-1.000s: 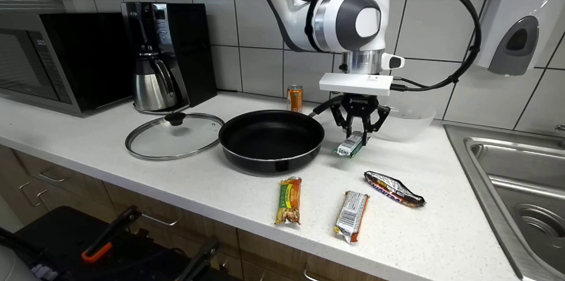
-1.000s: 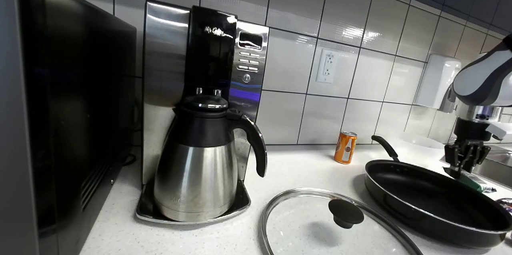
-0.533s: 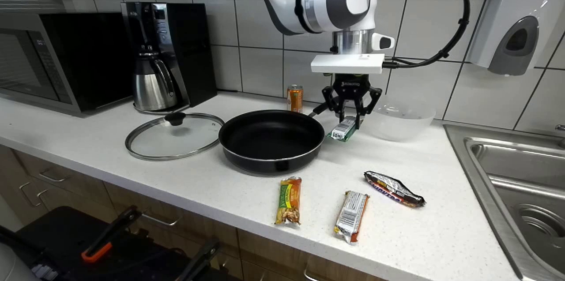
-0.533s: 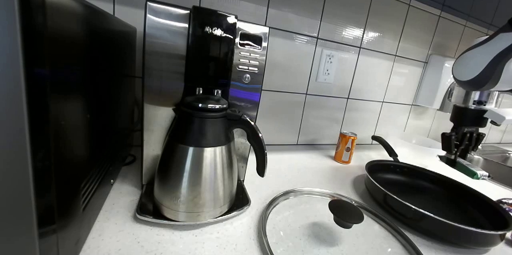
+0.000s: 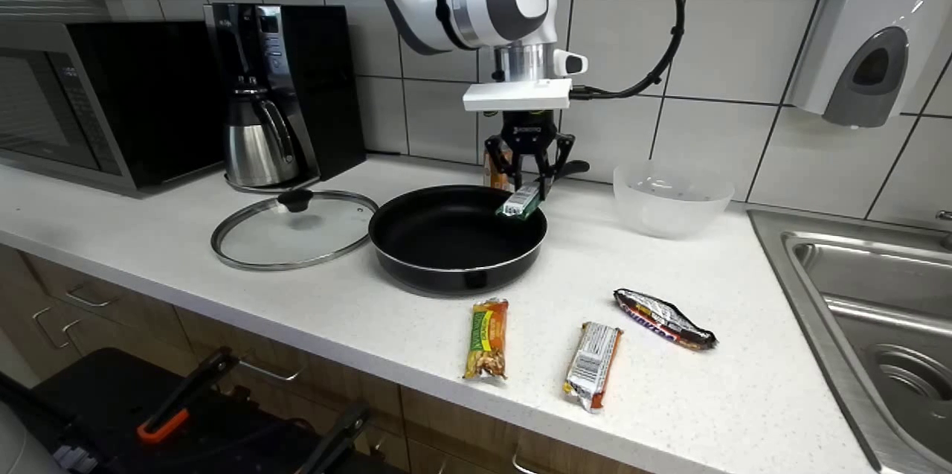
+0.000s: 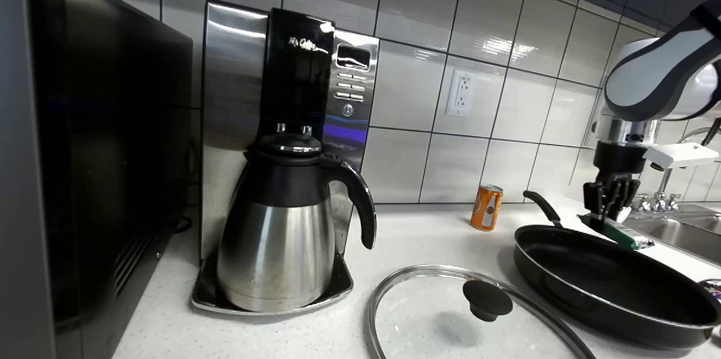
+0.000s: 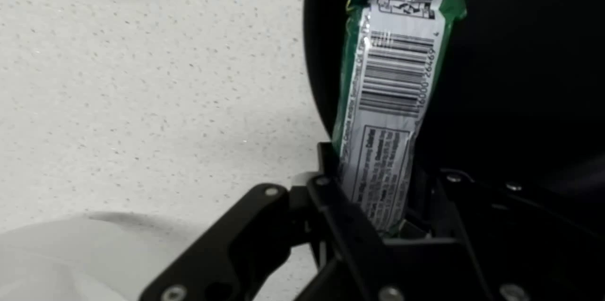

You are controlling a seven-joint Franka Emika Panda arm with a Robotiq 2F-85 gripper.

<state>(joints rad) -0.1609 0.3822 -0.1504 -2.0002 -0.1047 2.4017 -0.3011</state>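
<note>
Against a grey tiled wall (image 5: 617, 35), a white speckled counter (image 5: 335, 310) is seen, on which a round black frying pan (image 5: 446, 278) is set. Should the pan's rim be struck by the black two-fingered tool (image 5: 530, 190), the pan could be shoved or tipped. A flat green-and-silver foil-wrapped snack bar (image 7: 397, 74) is grasped by the tool near one end, its free end held over the pan's inside; if released this near the edge, it could be caught across the rim, and because only one end is pinched, it could be swivelled loose.

In the wrist view, the pan and a translucent white bowl (image 7: 56, 258) are cut off. In an exterior view, an orange drink can (image 5: 491, 178) is partly covered by the tool. The bar's gripped end is hidden, and its clearance above the rim cannot be judged.
</note>
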